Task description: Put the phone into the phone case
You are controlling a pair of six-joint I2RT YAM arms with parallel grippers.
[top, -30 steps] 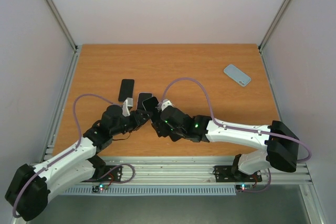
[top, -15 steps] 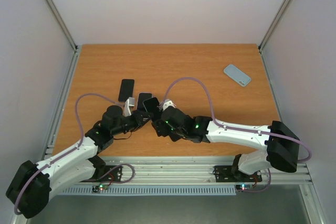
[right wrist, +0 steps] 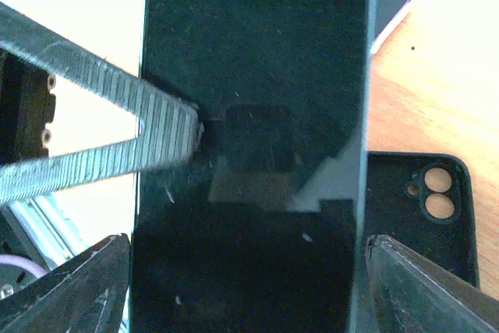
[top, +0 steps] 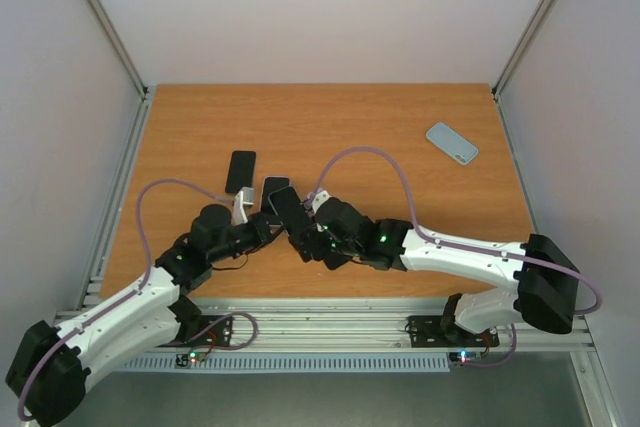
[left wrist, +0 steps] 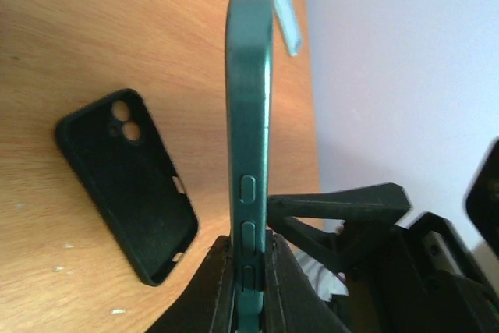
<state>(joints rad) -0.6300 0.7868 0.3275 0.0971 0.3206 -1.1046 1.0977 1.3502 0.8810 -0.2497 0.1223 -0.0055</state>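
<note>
The wooden table (top: 400,117) takes most of my top view, and the two arms meet over its middle near part: the left arm (top: 130,297) comes from the near left and the right arm (top: 470,255) from the near right. Between them is the phone (top: 287,209), lifted off the wood and held by the left tool. On my left wrist camera the left gripper (left wrist: 248,251) is closed on it: I see the teal edge with its side buttons standing between the two fingers. On my right wrist camera the dark screen fills the picture, and the right gripper (right wrist: 248,259) has one finger beside each long edge, but it is opening and does not clamp the phone. One ribbed left finger (right wrist: 101,138) touches the glass. The phone case (left wrist: 125,185) lies flat on the wood just beside the phone, its open side up, with the two camera holes visible. A black slab (top: 240,171) lies near it, to the far left. A pale blue flat piece (top: 452,142) lies well apart, at the far right.
</note>
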